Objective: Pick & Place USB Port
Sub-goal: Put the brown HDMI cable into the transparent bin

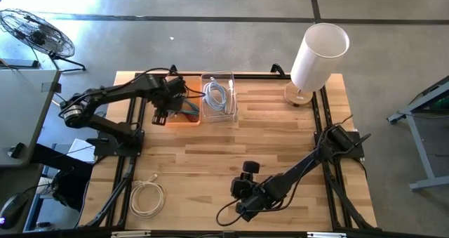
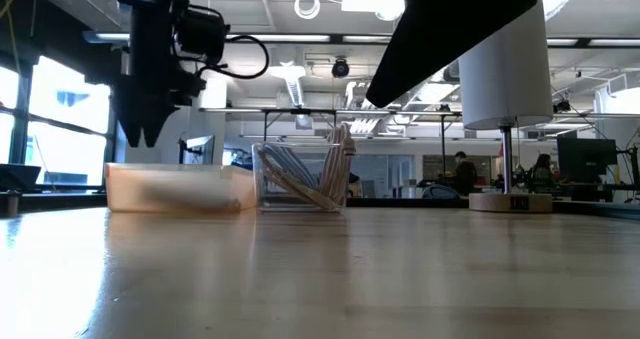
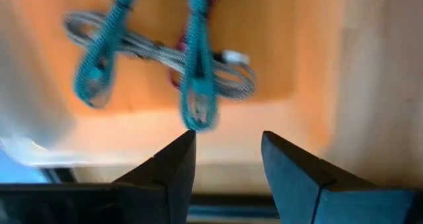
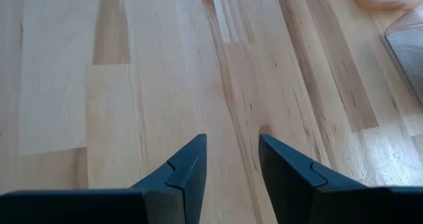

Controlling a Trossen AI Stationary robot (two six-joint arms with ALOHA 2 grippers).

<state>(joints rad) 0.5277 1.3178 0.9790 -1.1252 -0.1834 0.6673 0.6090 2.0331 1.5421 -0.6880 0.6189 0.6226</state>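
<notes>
We count two bins at the far side of the table (image 1: 280, 133): an orange bin (image 1: 177, 115) and, touching it, a clear bin (image 1: 219, 97) with a coiled pale blue cable (image 1: 216, 94) and a bundled white one inside. A second white cable (image 1: 146, 196) lies coiled near the table's front left edge. One lamp (image 1: 316, 55) stands at the far right.

In the orange bin we see teal cables (image 3: 192, 65) tangled with a grey braided one (image 3: 158, 52); their exact number is unclear.

The left gripper (image 3: 228, 148) hovers over the orange bin, fingers narrowly parted, holding nothing. The right gripper (image 4: 231, 151) hangs above bare wood near the front, fingers slightly apart, empty.
</notes>
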